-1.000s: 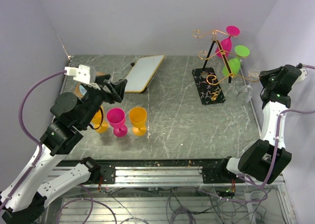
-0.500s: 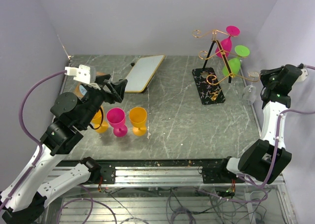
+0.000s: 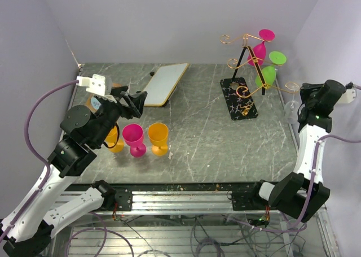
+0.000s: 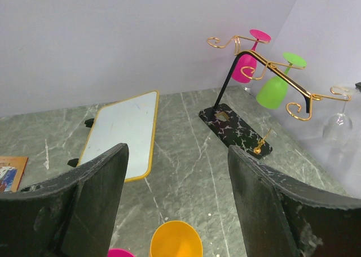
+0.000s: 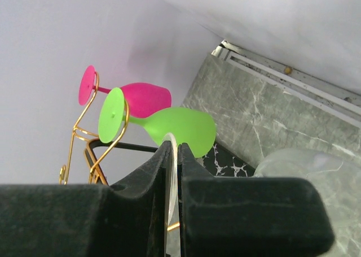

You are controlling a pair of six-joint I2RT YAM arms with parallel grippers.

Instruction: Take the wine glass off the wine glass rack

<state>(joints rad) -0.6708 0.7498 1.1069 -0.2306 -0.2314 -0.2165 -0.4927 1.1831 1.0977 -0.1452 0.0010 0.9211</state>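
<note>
Top view: the right gripper [image 3: 300, 101] has swung outward, dragging the clear stemmed wine glass [image 3: 290, 109] to the curled tip of the thin copper-gold wire rack [image 3: 241, 62]; nearly off, I judge.

Left wrist view: the left gripper [image 4: 177, 155] has its fingers [image 4: 90, 183] spread wide. The glass hangs far right of them, bowl down, its axis near vertical.

Right wrist view: the fingers [image 5: 141, 178] are pinched shut on the foot's rim, with the bowl just right of them.

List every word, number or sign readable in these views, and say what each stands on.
No text can be read in any view.
On the brown printed card: some print, too blurred to read.
On the white yellow-rimmed board: blank.
On the black white-veined base of the copper wire wine glass rack: veining only, no lettering.
</note>
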